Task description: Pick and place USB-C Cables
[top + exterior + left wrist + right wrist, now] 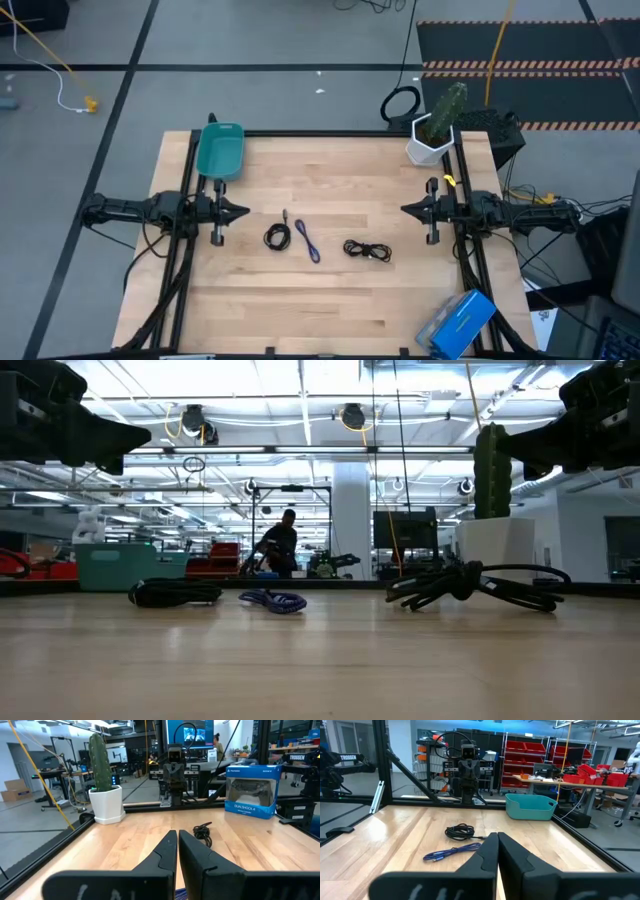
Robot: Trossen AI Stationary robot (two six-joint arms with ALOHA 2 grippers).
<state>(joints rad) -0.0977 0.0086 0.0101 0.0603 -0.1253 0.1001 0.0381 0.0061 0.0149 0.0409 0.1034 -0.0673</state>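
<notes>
High view, coiled black cables, wood table

An industrial robotics lab: red parts bins on shelving, workbenches, monitors, ceiling strip lights.

Potted cactus and blue box near table edges.

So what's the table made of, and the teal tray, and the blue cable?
Table: looks like pale wood, grain and plank seams showing, smooth with a soft sheen. Teal tray: probably plastic, one even color, rounded molded rim. Blue cable: thin and bendy; possibly a woven jacket, too small to tell.
</notes>
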